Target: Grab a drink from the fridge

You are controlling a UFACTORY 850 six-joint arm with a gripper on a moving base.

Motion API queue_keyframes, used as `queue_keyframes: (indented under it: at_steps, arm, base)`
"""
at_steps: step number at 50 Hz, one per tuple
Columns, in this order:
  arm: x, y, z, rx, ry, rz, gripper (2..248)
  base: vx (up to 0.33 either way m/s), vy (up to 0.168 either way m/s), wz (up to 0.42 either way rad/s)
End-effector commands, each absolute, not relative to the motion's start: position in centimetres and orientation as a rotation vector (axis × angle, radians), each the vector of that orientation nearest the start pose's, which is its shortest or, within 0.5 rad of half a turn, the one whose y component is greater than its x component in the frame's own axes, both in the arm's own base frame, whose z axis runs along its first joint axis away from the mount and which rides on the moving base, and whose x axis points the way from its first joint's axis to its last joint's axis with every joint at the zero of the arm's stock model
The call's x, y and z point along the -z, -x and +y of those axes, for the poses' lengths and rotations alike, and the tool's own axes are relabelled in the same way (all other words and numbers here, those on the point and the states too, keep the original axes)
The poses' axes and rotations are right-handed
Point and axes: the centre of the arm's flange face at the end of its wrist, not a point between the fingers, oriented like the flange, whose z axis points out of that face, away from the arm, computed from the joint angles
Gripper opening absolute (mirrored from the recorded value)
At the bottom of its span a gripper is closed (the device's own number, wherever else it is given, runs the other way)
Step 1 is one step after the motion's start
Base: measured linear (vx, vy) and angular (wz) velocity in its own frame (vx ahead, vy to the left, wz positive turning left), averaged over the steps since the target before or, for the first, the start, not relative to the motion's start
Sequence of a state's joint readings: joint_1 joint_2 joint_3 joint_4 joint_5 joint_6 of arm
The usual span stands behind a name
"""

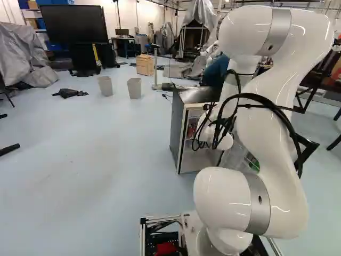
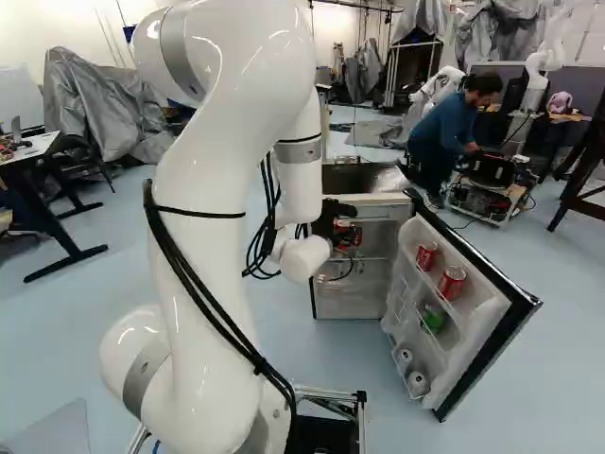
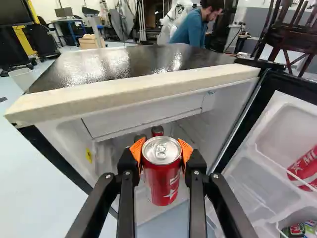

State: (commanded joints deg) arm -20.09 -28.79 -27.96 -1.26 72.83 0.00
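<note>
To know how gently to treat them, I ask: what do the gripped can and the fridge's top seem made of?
The can looks like thin metal, probably aluminium: bare silvery lid with pull tab, glossy red printed side. The fridge's top is dark and shiny, with bright, grainy reflections; it could be painted metal or smooth plastic, I cannot tell which.

White arm (image 1: 277,176), grey bands (image 1: 258,204), black cables (image 2: 257,363)
</note>
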Motion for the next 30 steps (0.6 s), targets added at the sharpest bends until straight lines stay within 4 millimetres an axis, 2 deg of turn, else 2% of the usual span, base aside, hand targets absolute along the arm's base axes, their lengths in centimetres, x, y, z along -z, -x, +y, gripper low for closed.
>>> queue_keyframes:
  at_steps: [30]
  arm:
    - [-28.5, -36.7, -13.0, 2.012, 2.629, 0.429, 100]
  base:
    - [0.000, 0.000, 0.000]
